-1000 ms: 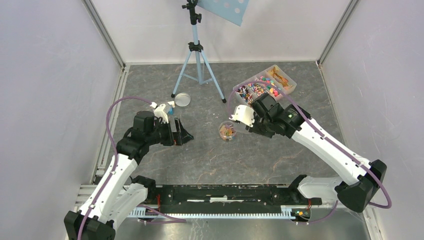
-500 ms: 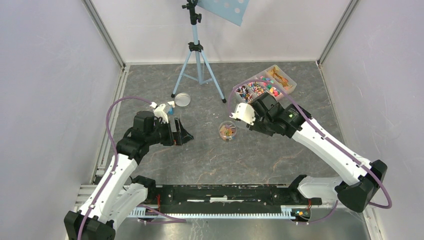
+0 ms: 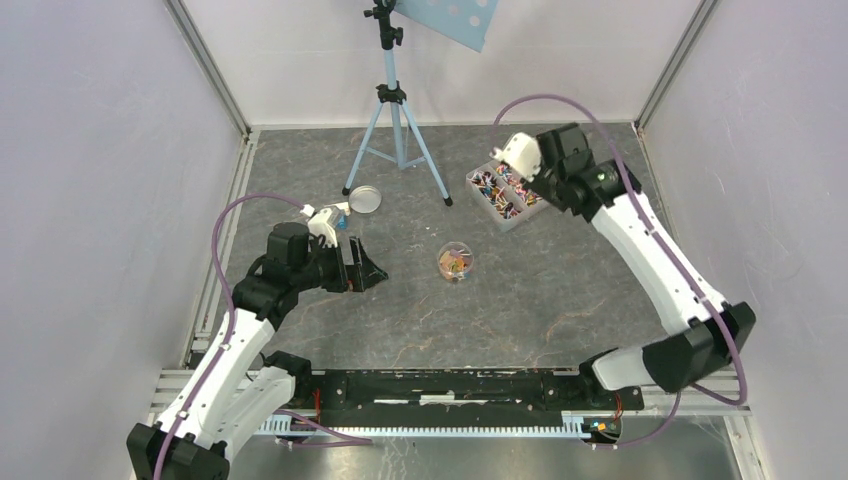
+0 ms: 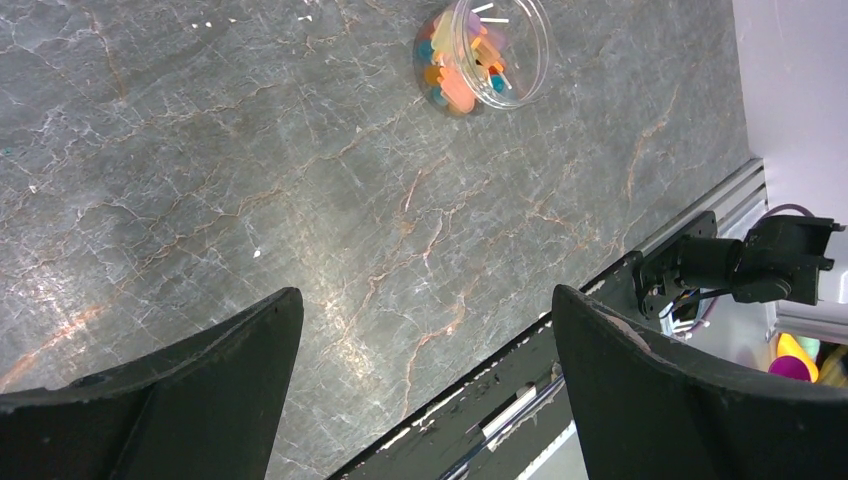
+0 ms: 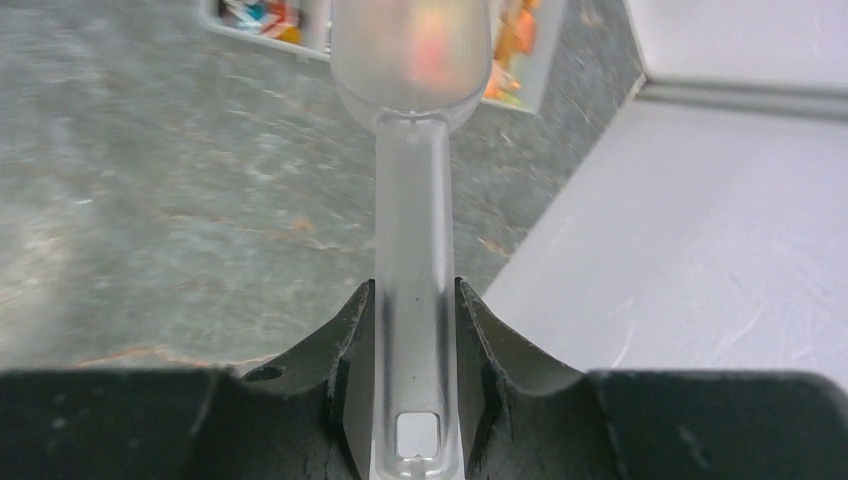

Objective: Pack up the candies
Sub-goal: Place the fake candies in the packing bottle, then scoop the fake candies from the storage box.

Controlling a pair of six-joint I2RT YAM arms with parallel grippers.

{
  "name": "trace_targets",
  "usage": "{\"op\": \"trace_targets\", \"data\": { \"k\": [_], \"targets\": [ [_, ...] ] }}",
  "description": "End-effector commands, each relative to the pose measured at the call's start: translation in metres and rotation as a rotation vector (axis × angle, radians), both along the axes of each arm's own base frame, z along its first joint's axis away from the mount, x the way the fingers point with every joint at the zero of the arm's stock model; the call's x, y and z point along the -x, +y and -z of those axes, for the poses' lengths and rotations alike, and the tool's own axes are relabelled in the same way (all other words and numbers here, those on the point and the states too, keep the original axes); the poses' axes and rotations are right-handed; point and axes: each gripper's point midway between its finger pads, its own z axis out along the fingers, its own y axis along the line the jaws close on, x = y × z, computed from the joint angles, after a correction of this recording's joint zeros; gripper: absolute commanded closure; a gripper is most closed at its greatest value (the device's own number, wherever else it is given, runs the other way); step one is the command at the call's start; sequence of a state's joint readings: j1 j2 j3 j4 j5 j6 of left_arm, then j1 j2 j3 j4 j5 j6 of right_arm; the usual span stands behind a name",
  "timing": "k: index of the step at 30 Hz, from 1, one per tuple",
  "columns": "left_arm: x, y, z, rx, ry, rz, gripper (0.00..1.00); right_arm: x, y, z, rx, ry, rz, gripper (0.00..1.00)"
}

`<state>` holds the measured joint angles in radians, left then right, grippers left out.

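Candies (image 3: 497, 188) lie in two places: a jumbled mass in the divided tray (image 3: 512, 220) at the far right, and a smaller heap in the clear round jar (image 4: 535, 50) near the table's middle. They are piled every which way, so no shared direction or long axis can be read, and there are too many to count. The right pincer (image 5: 413, 310) is clenched on the handle of one translucent scoop (image 5: 410, 200). The scoop's long axis runs straight out from the fingers, bowl foremost toward the tray, and blurred pink and orange show through the bowl. The left pincer (image 4: 425, 300) is released, fingers wide apart, well above bare table (image 4: 250, 180), pointing right toward the jar and well apart from it. One round lid (image 3: 363, 198) lies left of and beyond the jar, near one blue tripod (image 3: 396, 130). The table is grey and veined like marble, boxed by white walls (image 3: 100, 150).
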<state>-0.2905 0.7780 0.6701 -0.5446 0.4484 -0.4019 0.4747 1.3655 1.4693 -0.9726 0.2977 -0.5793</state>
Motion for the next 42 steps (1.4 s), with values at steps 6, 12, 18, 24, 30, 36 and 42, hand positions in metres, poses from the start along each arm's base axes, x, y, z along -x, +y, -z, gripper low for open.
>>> {"op": "trace_targets", "data": {
  "k": [6, 12, 18, 24, 30, 36, 42],
  "targets": [
    [-0.002, -0.001, -0.006, -0.012, -0.057, 0.026, 0.0, -0.075, -0.086, -0.017, 0.107, -0.056, 0.209, 1.0],
    [-0.003, 0.0, -0.006, -0.015, -0.059, 0.023, 0.0, -0.103, -0.127, 0.01, 0.164, 0.014, 0.285, 1.0],
    [-0.003, 0.0, -0.007, -0.015, -0.064, 0.021, 0.0, -0.14, -0.145, 0.035, 0.228, 0.022, 0.28, 1.0],
    [-0.004, 0.002, -0.006, -0.022, -0.061, 0.012, 0.0, -0.163, -0.145, 0.044, 0.211, 0.032, 0.276, 1.0],
    [-0.004, 0.001, -0.004, -0.025, -0.052, 0.015, 0.0, -0.165, -0.146, 0.065, 0.241, 0.069, 0.255, 1.0],
    [-0.004, 0.001, -0.004, -0.026, -0.05, 0.014, 0.0, -0.172, -0.146, 0.086, 0.25, 0.106, 0.245, 1.0],
    [-0.005, 0.001, -0.003, -0.027, -0.048, 0.014, 0.0, -0.18, -0.138, 0.103, 0.225, 0.135, 0.221, 1.0]
  ]
}}
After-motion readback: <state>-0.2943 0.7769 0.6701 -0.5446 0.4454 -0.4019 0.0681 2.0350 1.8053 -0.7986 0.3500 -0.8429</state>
